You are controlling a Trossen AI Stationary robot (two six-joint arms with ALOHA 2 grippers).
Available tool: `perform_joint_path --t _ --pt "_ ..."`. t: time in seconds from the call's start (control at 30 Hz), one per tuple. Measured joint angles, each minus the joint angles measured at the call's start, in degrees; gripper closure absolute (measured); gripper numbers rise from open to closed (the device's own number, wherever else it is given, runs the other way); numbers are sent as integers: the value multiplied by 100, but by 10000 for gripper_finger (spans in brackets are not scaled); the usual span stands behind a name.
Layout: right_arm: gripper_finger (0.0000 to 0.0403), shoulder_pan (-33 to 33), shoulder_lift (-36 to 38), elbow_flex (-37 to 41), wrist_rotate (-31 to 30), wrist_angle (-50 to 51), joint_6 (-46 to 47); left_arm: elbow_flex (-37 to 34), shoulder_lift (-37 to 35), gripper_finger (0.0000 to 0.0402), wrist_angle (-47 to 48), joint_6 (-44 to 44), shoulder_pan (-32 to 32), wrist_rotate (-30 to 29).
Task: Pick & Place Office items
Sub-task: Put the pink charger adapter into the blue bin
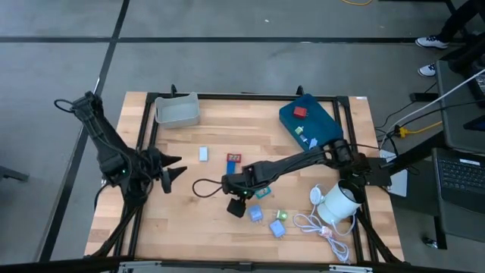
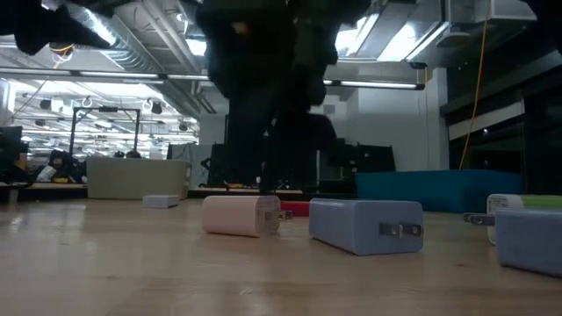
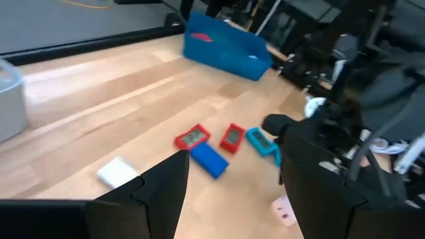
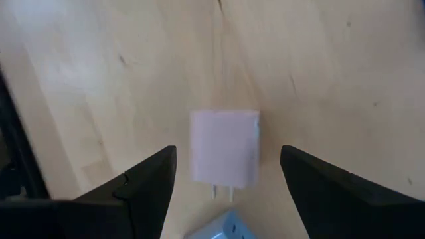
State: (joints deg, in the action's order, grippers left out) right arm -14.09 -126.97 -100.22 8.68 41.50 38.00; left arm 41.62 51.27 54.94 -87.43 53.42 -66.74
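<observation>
Two wide-open, empty fingers of the right pincer (image 4: pixel 227 176) straddle the pink charger (image 4: pixel 224 147) lying mid-frame on the table (image 4: pixel 319 60), where an off-centre descent could nudge it aside.

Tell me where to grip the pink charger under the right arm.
Take the pink charger across its two long flat sides, coming straight down from above. It lies flat with its prongs sticking out of one short end, so avoid that end. The right tool is open and already straddles it.
</observation>
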Motion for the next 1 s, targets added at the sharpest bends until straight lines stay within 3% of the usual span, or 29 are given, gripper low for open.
perform_joint_path --t 0.27,0.63,1.0 --pt "126 15 -114 0 97 -202 72 -331 -196 167 674 -1292 225 -49" --pt "126 244 -381 -9 442 -225 355 -696 -245 167 698 -1841 252 -3" --pt "126 408 -449 -11 624 -196 509 -696 -458 167 825 -1686 252 -129"
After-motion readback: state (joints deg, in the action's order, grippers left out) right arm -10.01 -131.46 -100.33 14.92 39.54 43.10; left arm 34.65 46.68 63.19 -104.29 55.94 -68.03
